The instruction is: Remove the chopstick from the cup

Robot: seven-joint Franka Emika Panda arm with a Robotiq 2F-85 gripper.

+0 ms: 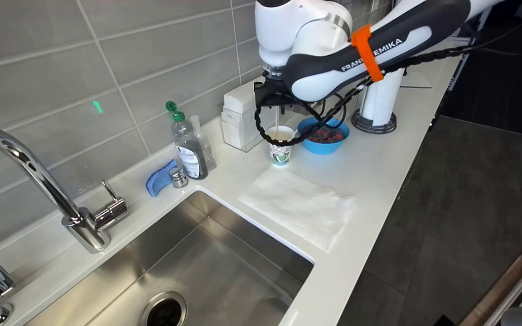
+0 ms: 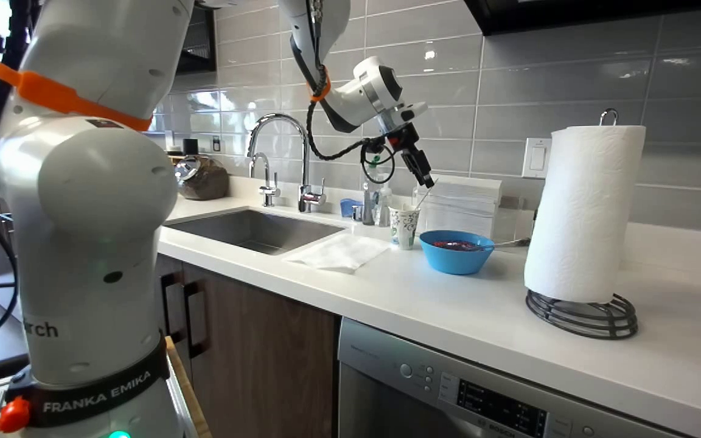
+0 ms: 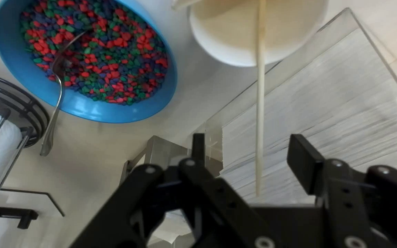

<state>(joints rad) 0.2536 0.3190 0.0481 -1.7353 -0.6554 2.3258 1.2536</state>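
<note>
Chopstick [image 3: 260, 103], slim, pale and straight, leans in the cup [image 2: 404, 229], jaws spread apart.

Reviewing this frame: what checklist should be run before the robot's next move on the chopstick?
Fingers open: ok.
Chopstick between them in the wrist view: ok.
Chopstick gripped: not ok, gaps show on both sides.
Fingers low enough along the chopstick for a firm hold: cannot tell.
Cup upright: ok, in both exterior views.
Blue bowl apart from the cup: ok, by the wrist view.
</note>
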